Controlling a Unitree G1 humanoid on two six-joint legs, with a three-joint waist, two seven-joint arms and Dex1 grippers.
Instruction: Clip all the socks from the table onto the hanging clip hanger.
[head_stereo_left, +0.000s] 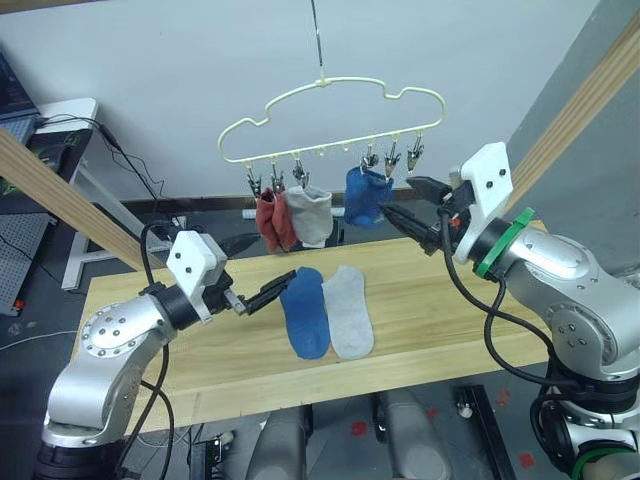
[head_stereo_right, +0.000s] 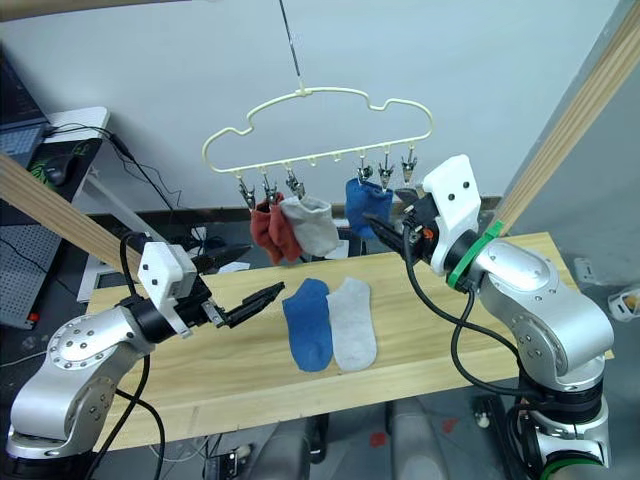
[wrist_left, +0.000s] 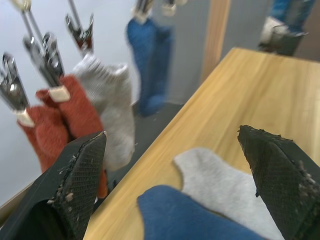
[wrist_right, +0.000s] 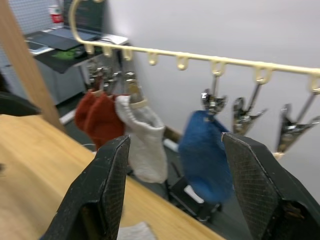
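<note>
Stereo head views, with wrist views. A thin pale yellow wire clip hanger (head_stereo_left: 330, 120) of cloud-like outline hangs by its metal hook at upper centre of the frame, above the far edge of the long light-wood plank bench (head_stereo_left: 450, 300). Six small silver clips line its lower bar. The two clips at the left end each hold a rust-red ankle sock (head_stereo_left: 268, 222); the two red socks hang touching each other. The next clip holds a light grey ankle sock (head_stereo_left: 311, 215), which touches the red pair. A clip right of centre holds a blue ankle sock (head_stereo_left: 366, 195), hanging apart from the grey one. The two clips (head_stereo_left: 403, 154) at the right end of the bar are bare.

Two socks lie flat on the bench at centre frame: a blue ankle sock (head_stereo_left: 305, 310) on the left and a light grey ankle sock (head_stereo_left: 350, 310) on the right, side by side with their long edges touching.

The left gripper (head_stereo_left: 272, 292), at lower left of centre, is raised above the bench top just beside the cuff end of the lying blue sock; its jaws stand apart and hold nothing, as the left wrist view confirms (wrist_left: 170, 175). The right gripper (head_stereo_left: 415, 205), at right of centre, is raised above the bench just beside the hanging blue sock and below the bare clips; its jaws are likewise apart and empty (wrist_right: 175, 185).
</note>
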